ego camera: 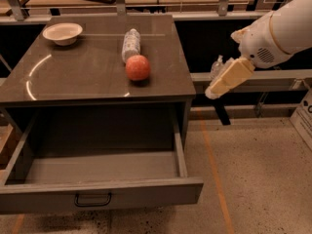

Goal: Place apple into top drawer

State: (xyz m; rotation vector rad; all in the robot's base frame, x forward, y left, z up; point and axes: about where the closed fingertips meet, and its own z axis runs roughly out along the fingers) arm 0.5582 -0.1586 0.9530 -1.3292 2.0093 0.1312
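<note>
Pincer point(214, 88) hangs in the air off the right edge of the surface point(73, 79), tilted down and leftward, well apart from everything; it is wide open. Left of it and slightly higher in view, the apple point(138, 68) sits on the surface, just beside the near end of a lying white bottle point(130, 43). Farther left stands a bowl point(62, 33). Below and left of the pincer, the top drawer point(122, 195) stands pulled out.
</note>
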